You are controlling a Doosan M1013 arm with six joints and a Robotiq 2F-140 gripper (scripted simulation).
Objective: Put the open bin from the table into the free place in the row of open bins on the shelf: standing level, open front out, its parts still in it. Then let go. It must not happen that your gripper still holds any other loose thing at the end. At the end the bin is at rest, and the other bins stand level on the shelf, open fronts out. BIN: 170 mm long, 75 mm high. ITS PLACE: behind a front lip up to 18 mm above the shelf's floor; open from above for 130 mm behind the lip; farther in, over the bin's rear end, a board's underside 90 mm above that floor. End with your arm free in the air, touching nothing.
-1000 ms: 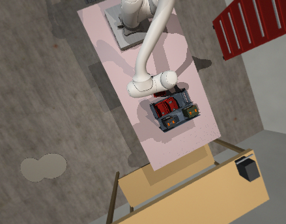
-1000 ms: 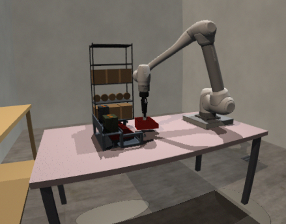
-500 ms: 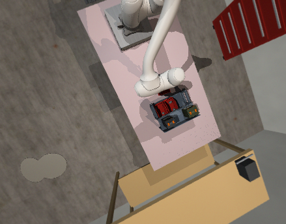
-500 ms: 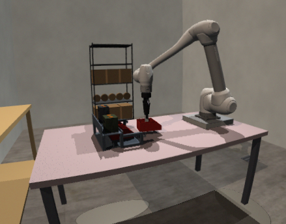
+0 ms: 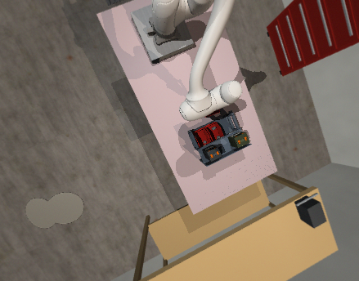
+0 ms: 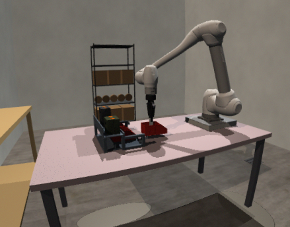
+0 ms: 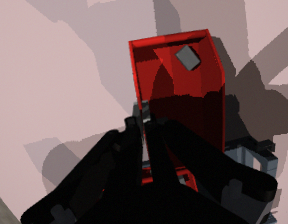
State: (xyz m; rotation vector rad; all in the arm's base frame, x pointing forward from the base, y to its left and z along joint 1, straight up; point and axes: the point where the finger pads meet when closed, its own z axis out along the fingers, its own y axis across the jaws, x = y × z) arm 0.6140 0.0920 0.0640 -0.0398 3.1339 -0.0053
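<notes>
The red open bin [image 5: 214, 114] [image 6: 154, 129] [image 7: 187, 87] hangs just above the table, roughly level, on the robot-base side of the shelf. Its low sloped end points toward the robot base. A grey part [image 7: 188, 58] lies inside it. My gripper [image 6: 151, 123] [image 7: 142, 110] is shut on one long side wall of the bin; the arm hides it in the top view. The blue-grey shelf [image 6: 132, 144] [image 7: 271, 164] holds two red bins [image 5: 202, 137] [image 5: 216, 131] side by side. The gap in their row is at the shelf's right end in the top view.
A dark box [image 5: 213, 153] [image 6: 105, 113] and a green box [image 5: 239, 140] [image 6: 111, 125] stand on the board over the shelf's rear. The shelf's side walls and posts rise around the row. The robot's base [image 6: 211, 123] stands at the table's other end.
</notes>
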